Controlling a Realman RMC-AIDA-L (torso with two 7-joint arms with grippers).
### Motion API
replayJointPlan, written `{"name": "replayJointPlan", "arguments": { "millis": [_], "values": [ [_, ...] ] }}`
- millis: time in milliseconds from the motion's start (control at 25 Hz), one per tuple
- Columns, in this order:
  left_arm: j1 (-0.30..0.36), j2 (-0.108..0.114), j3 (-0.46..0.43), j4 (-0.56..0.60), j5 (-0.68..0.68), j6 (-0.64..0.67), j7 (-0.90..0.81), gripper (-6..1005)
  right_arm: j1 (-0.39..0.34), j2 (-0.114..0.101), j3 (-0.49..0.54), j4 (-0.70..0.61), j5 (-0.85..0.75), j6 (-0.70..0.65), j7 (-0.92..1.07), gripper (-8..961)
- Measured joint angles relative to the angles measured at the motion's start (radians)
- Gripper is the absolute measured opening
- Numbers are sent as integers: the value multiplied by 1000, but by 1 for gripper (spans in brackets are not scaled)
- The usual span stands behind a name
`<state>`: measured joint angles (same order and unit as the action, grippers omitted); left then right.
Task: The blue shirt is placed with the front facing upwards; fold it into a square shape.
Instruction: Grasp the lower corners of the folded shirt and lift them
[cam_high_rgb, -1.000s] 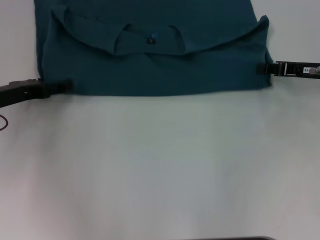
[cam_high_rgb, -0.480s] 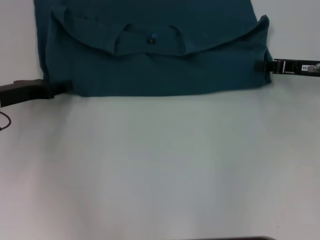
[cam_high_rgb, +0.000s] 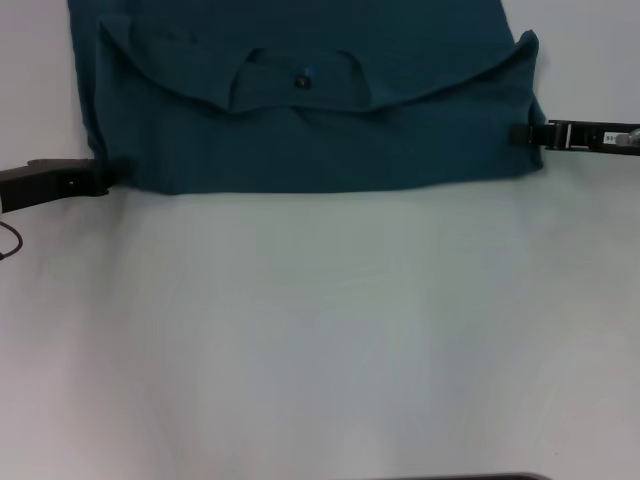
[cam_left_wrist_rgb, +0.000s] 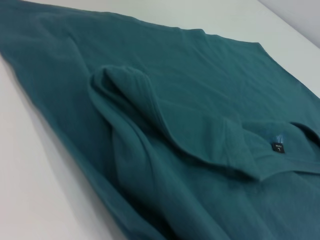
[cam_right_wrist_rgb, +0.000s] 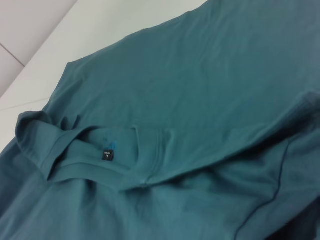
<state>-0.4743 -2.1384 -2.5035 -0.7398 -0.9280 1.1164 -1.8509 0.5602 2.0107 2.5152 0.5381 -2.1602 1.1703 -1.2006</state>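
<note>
The shirt (cam_high_rgb: 310, 110) lies flat at the far side of the white table (cam_high_rgb: 320, 340), its collar end doubled over so the collar (cam_high_rgb: 300, 78) and label face up. The left gripper (cam_high_rgb: 100, 178) sits at the near-left corner of the fold, the right gripper (cam_high_rgb: 528, 134) at its right edge. This spacing suits gripping both ends of the fold together. Whether either gripper pinches cloth cannot be told.

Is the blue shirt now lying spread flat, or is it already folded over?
Folded over: the blue shirt has its collar end doubled onto the body, with a straight fold edge nearest the robot.
</note>
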Motion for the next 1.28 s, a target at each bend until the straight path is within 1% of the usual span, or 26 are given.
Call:
{"name": "replayJointPlan", "arguments": {
  "millis": [160, 400, 640, 840, 1040, 1120, 1280],
  "values": [
    [0, 0, -4, -5, 0, -1, 0, 46, -5, -1, 4, 2, 0, 0, -3, 57],
    [2, 2, -6, -12, 0, 1, -2, 7, -10, -4, 15, 5, 1, 0, -4, 59],
    [13, 11, -2, -14, 0, 35, -3, 6, -29, -12, 16, 8, 1, 23, -13, 60],
    [35, 30, -9, -25, -2, 145, 2, 7, -64, -17, 36, 32, 2, 104, -48, 62],
    [70, 35, -12, -79, -7, 288, 4, 7, -109, -18, 61, 70, 4, 191, -82, 63],
    [83, 36, -12, -90, -7, 321, 3, 7, -133, -17, 63, 80, 4, 222, -101, 63],
    [105, 50, -15, -93, -8, 370, -2, 8, -181, -17, 64, 96, 3, 285, -134, 64]
  ]
}}
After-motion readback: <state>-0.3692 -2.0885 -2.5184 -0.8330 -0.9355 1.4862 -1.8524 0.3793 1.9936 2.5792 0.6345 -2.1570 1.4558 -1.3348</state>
